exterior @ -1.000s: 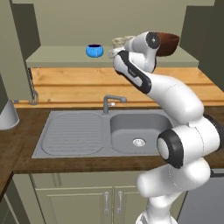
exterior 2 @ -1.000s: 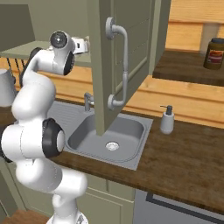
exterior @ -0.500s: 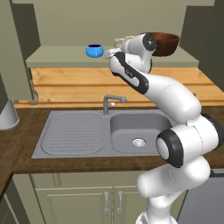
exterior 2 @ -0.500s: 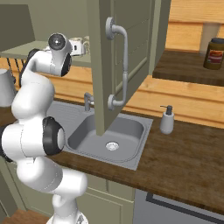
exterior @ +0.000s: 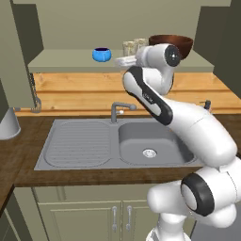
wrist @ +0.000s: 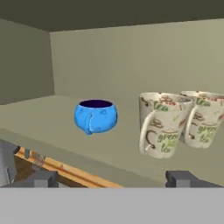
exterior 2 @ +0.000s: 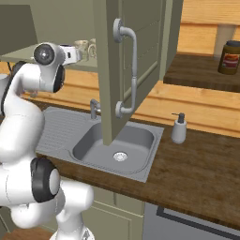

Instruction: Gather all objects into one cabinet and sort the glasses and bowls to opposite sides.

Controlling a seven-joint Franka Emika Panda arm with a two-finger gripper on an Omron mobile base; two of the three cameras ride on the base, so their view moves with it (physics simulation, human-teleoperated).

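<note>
At the front lip of the cabinet shelf (wrist: 52, 127), the pincer (wrist: 111, 178) stands wide and empty just short of the nearer glass (wrist: 161, 124), whose twin (wrist: 203, 118) touches it on the right, with the small blue bowl (wrist: 96, 115) apart to the left. These handled, printed glasses look light, stiff, slick and breakable, so a hold across the body below the rim seems safest. The hand view gives handles and print, while the left base view adds the large brown bowl (exterior: 184, 43) farther right.
</note>
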